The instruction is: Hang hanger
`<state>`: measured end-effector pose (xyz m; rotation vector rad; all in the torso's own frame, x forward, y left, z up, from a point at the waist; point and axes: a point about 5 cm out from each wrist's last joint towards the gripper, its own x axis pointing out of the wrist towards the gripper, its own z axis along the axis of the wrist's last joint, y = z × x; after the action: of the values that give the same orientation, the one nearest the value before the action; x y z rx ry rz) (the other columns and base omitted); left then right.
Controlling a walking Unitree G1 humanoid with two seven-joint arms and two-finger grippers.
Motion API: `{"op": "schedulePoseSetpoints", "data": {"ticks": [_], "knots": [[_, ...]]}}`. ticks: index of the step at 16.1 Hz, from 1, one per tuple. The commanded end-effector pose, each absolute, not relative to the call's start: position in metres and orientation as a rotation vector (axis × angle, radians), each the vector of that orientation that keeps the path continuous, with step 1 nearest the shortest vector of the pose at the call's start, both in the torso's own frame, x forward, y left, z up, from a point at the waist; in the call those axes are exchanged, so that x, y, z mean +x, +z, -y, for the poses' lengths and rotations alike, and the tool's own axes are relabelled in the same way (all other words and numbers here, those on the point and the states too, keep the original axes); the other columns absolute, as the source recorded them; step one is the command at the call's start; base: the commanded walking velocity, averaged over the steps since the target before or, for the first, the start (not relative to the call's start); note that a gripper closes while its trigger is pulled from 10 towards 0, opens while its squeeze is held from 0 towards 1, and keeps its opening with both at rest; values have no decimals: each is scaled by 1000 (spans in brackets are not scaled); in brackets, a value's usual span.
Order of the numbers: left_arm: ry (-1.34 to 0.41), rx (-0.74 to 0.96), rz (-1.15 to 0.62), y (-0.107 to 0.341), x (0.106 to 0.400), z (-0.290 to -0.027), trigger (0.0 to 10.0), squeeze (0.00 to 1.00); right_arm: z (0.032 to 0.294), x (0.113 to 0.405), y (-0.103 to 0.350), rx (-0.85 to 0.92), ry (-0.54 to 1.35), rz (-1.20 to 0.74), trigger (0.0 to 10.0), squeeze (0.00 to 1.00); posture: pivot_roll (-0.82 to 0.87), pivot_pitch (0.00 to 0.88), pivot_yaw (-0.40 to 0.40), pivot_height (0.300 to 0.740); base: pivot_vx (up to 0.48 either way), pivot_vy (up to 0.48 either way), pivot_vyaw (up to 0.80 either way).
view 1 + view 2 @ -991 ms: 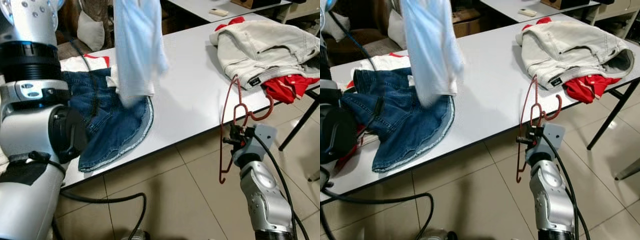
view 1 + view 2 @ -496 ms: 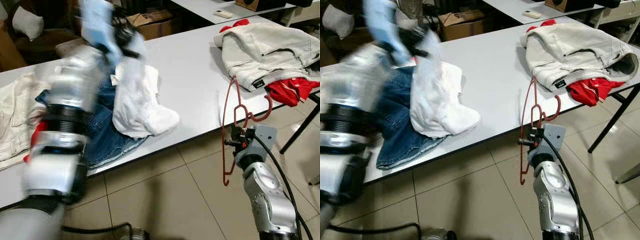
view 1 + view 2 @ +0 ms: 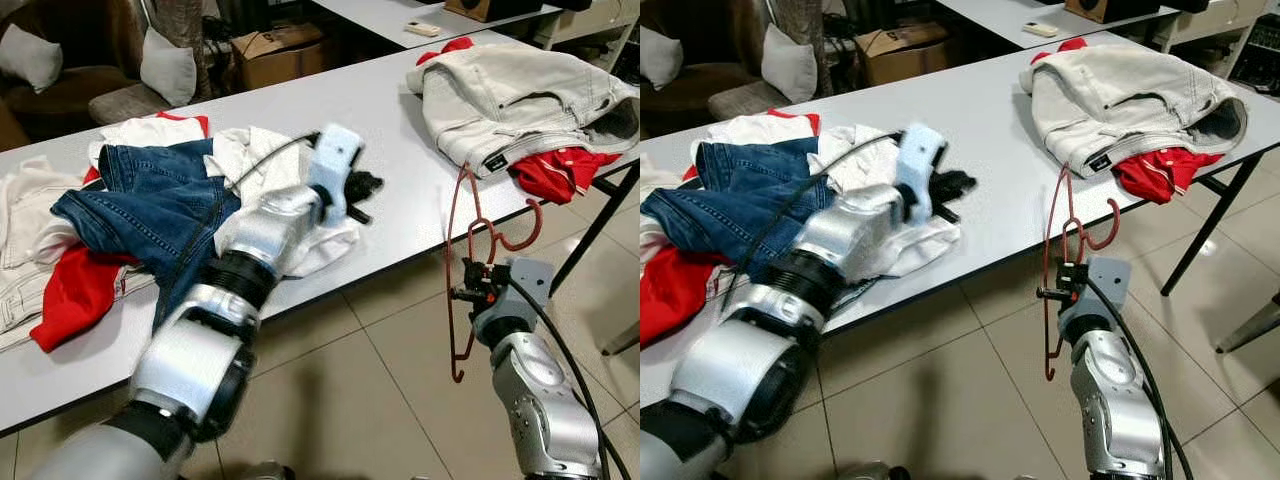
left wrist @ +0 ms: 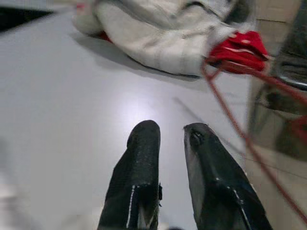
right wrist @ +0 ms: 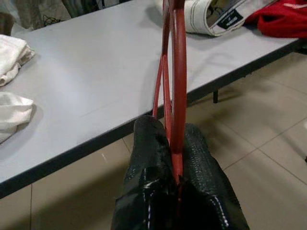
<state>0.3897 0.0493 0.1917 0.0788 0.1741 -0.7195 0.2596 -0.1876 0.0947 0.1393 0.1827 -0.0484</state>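
Right gripper (image 3: pixel 478 293) pinching a red hanger (image 3: pixel 462 262) upright beside the table (image 3: pixel 400 150) edge, left gripper (image 3: pixel 360 190) over white cloth (image 3: pixel 262 160), fingers (image 4: pixel 139 163) slightly apart, empty.

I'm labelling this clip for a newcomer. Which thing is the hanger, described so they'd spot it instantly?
Start at the long grey table and go to its near edge, below the cream jeans. The red hanger stands upright there, clamped in the right end effector: the one thin wire shape among soft clothes.

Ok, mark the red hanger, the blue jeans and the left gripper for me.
red hanger (image 3: pixel 449 262), left eye view, on its long wire side.
blue jeans (image 3: pixel 150 205), left eye view, on the middle of the denim.
left gripper (image 4: pixel 169 132), left wrist view, between the fingertips.
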Motion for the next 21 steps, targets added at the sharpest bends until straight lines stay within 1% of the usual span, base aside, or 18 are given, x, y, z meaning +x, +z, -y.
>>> {"op": "schedulePoseSetpoints", "data": {"ticks": [1, 3, 4, 6, 7, 8, 10, 12, 16, 19, 21], "knots": [[-711, 118, -127, 205, 393, -60, 10000, 1000, 187, 257, 94, 140, -50, -190, 10000, 0, -125, 0, 89, 740, 0, 0, 0], [-730, 262, -101, 209, 390, -89, 10000, 1000, 184, 258, 95, 142, -37, -193, 10000, 0, -115, 0, 81, 740, 0, 0, 0], [-739, 307, -124, 206, 382, -101, 10000, 1000, 184, 257, 94, 142, -32, -196, 10000, 0, -110, 0, 75, 740, 0, 0, 0], [-747, 343, -163, 201, 371, -114, 10000, 1000, 183, 257, 94, 140, -22, -203, 10000, 0, -103, 0, 64, 740, 0, 0, 0], [-769, 356, -202, 195, 361, -120, 10000, 549, 182, 257, 93, 136, -12, -211, 10000, 0, -93, 0, 50, 740, 0, 0, 0], [-804, 400, -254, 186, 348, -127, 10000, 0, 182, 257, 93, 130, 0, -217, 10000, 0, -85, 0, 40, 740, 0, 0, 0], [-823, 465, -306, 171, 332, -130, 10000, 0, 181, 258, 93, 127, 14, -218, 10000, 0, -81, 0, 33, 740, 0, 0, 0], [-774, 557, -339, 158, 324, -132, 10000, 0, 180, 257, 94, 126, 24, -220, 10000, 0, -82, 0, 32, 740, 0, 0, 0], [-707, 579, -365, 154, 310, -131, 10000, 0, 182, 253, 93, 120, 26, -227, 10000, 0, -95, 0, 35, 740, 0, 0, 0], [-777, 559, -369, 153, 300, -125, 10000, 0, 183, 252, 94, 115, 25, -230, 10000, 0, -99, 0, 33, 740, 0, 0, 0], [-798, 627, -373, 149, 297, -124, 10000, 0, 184, 252, 94, 112, 27, -230, 10000, 0, -101, 0, 34, 740, 0, 0, 0]]}}
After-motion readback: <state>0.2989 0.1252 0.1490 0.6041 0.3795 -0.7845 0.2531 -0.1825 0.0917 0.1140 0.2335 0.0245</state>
